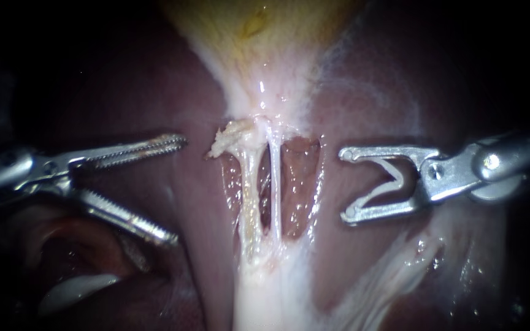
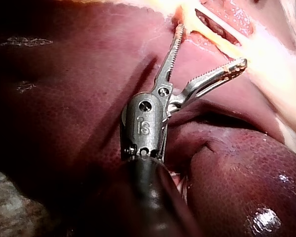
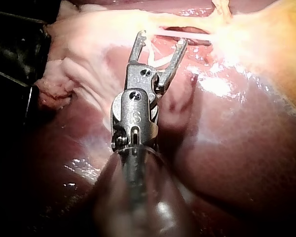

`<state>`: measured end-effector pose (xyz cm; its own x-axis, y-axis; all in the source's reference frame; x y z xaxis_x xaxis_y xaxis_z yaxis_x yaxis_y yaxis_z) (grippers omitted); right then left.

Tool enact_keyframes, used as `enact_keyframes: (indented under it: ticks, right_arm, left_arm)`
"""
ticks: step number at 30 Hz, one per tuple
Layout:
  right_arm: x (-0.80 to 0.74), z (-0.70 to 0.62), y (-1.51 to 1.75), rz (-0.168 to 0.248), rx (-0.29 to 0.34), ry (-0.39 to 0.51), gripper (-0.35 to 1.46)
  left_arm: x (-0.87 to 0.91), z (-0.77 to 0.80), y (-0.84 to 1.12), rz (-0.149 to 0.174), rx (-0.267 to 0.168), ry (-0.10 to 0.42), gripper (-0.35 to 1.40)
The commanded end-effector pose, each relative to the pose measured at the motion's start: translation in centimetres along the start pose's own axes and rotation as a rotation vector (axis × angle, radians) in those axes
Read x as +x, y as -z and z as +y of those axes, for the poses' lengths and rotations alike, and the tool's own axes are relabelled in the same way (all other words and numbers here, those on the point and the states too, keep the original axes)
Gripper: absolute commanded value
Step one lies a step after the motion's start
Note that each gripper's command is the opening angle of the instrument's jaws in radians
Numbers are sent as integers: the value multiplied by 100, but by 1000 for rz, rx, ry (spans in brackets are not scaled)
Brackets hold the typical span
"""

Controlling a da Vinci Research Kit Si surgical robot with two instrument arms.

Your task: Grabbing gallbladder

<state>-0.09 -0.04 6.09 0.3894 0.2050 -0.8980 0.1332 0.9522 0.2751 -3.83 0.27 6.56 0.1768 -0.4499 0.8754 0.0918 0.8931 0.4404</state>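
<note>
- Hovering either side of the tubes, left instrument and right instrument hold each claw wide, the left empty, the right holding an open clip, ready to bite.
- Gallbladder lies beyond the tubes on the liver, ungrasped.

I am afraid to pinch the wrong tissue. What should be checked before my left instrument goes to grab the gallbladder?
1. Left instrument jaws open, empty: ok.
2. Right instrument jaws open, holding a clip: ok.
3. Gallbladder in endoscope view: ok, partly.
4. Two tubes gripped by neither instrument: ok.
5. Left jaws at the gallbladder: not ok, over the liver.
6. Jaw height above tissue: cannot tell.
</note>
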Motion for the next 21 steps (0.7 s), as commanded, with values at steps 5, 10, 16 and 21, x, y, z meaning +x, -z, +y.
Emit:
enact_keyframes:
  ticks: [5, 10, 16, 21]
  right_arm:
    - [0, 0, 0, 0, 0, 0, 49]
    - [0, 0, 0, 0, 0, 0, 49]
    - [0, 0, 0, 0, 0, 0, 49]
    - [0, 0, 0, 0, 0, 0, 49]
  left_arm:
    - [-3, 11, -6, -1, 1, 1, 106]
    - [-3, 28, -21, -3, 3, 3, 106]
    - [6, 50, -40, -4, 2, 1, 98]
    - [14, 63, -53, -4, -1, -3, 88]
